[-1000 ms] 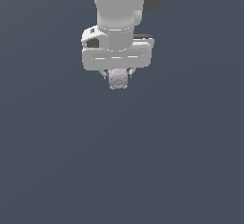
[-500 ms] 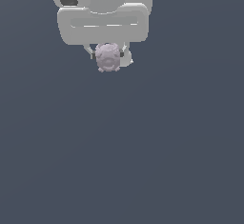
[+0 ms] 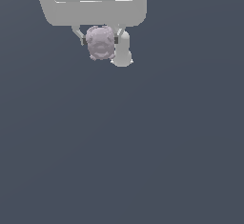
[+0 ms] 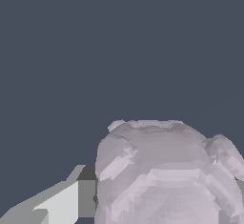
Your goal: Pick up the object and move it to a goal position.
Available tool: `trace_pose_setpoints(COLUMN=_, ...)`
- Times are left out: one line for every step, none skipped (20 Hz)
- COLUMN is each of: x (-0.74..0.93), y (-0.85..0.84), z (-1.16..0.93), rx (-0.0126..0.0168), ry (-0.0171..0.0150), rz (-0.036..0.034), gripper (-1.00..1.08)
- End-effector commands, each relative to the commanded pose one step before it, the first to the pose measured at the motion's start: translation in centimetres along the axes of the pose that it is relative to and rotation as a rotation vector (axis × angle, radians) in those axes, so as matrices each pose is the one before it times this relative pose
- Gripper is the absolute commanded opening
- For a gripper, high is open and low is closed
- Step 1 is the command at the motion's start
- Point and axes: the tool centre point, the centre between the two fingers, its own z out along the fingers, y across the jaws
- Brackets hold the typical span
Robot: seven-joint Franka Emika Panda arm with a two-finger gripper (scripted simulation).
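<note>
The object is a small lumpy pinkish-lavender blob held under the white hand at the top of the exterior view. My gripper is shut on it, one finger on each side; the white rounded shape on the exterior view's right is behind the hand, not a finger. The blob hangs well above the grey floor. The wrist view is filled low down by the same object, with one light finger pressed against its side. The other finger is mostly hidden behind the blob there.
Only a plain dark grey-blue floor lies under and around the arm. The white hand body runs off the top edge of the exterior view. No goal marker shows.
The hand with the object has kept moving toward the top and the exterior view's left, and looks larger now. The grip on the blob is unchanged.
</note>
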Motion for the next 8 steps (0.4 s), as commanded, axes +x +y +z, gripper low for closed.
trace_pose_setpoints(x=0.138, y=0.174, z=-0.591, rx=0.00006, ry=-0.00048, rz=-0.00028, gripper=-1.0)
trace_pose_setpoints(x=0.041, y=0.048, z=-0.153, rx=0.0, ry=0.0, rz=0.0, gripper=-1.0)
trace_pose_setpoints(x=0.036, y=0.038, z=-0.122, rx=0.0, ry=0.0, rz=0.0, gripper=-1.0)
trace_pose_setpoints(x=0.031, y=0.028, z=-0.091, rx=0.0, ry=0.0, rz=0.0, gripper=-1.0)
trace_pose_setpoints(x=0.026, y=0.019, z=-0.061, rx=0.0, ry=0.0, rz=0.0, gripper=-1.0)
trace_pose_setpoints(x=0.021, y=0.01, z=-0.033, rx=0.0, ry=0.0, rz=0.0, gripper=-1.0)
trace_pose_setpoints(x=0.014, y=0.003, z=-0.01, rx=0.0, ry=0.0, rz=0.0, gripper=-1.0)
trace_pose_setpoints(x=0.004, y=0.0, z=0.0, rx=0.0, ry=0.0, rz=0.0, gripper=-1.0)
